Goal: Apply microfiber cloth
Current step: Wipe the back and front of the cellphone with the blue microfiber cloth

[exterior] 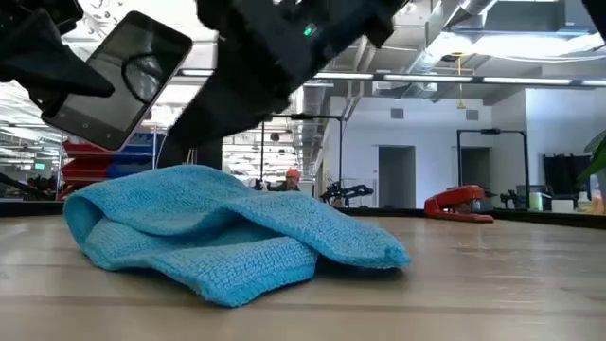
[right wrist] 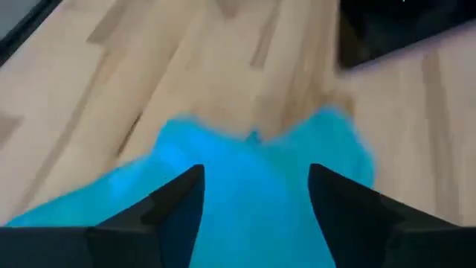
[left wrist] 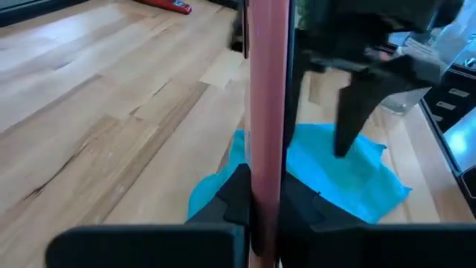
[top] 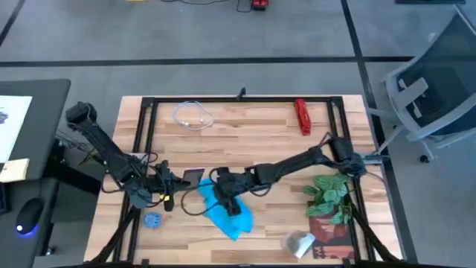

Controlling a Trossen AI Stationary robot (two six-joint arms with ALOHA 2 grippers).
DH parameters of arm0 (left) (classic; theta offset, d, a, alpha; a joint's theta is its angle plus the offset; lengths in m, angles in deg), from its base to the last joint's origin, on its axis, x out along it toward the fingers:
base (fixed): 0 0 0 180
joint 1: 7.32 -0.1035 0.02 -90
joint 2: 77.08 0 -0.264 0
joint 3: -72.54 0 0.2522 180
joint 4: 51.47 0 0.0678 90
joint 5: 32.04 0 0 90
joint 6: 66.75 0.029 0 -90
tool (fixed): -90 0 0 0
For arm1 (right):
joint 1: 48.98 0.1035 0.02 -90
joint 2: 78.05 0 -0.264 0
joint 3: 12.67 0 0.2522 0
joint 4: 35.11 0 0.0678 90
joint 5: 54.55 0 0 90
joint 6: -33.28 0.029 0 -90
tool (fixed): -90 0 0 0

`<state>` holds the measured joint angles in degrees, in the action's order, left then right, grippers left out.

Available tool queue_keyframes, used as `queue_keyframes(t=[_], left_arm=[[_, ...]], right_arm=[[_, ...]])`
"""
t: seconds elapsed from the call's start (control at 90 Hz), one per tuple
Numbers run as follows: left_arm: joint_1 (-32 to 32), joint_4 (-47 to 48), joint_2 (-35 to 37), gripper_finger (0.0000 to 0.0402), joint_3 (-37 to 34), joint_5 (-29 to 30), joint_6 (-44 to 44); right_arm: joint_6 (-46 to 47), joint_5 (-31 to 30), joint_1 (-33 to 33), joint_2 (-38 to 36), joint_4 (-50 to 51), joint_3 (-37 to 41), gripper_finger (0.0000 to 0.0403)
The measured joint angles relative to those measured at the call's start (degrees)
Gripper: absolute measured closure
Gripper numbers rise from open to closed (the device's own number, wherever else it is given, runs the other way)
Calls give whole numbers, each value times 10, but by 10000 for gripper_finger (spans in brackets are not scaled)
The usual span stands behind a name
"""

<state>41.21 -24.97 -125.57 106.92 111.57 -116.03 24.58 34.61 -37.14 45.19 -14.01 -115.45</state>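
While the right end effector (right wrist: 253, 205) hangs just above the microfiber cloth (top: 227, 211) with its two fingers spread wide and nothing between them, the left end effector (left wrist: 256, 205) is clamped on the edge of a black smartphone (exterior: 118, 78), held tilted in the air off the counter (top: 253, 130). The cloth lies rumpled and folded over itself near the middle of the counter's front edge, just beside the raised phone. In the left wrist view the phone shows only as a thin upright strip that hides part of the cloth, and the right wrist view is too blurred to tell whether the fingertips (right wrist: 182, 190) touch the fabric. The phone's screen is dark, and no writing can be read on it
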Motion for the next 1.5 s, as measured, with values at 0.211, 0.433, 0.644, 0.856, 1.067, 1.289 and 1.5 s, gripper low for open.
queue_keyframes(t=[0.211,0.433,0.644,0.856,1.067,1.289,1.5], left_arm=[[0,-1,0,388,0,0,0],[0,-2,-2,387,0,0,-12],[0,-6,-8,387,0,2,-41],[-2,-69,-56,388,1,5,-48],[-11,-239,-134,389,1,7,9],[-37,-343,-158,390,1,-2,70],[-58,-388,-161,390,0,-32,91]], right_arm=[[-61,-26,0,24,-3,0,180],[-45,-26,4,37,18,0,299],[117,-37,15,0,31,1,396],[147,-227,85,-74,-37,0,401],[121,-652,136,-98,-130,0,402],[29,-609,141,-66,-173,2,402],[-87,-557,118,1,-262,-15,403]])
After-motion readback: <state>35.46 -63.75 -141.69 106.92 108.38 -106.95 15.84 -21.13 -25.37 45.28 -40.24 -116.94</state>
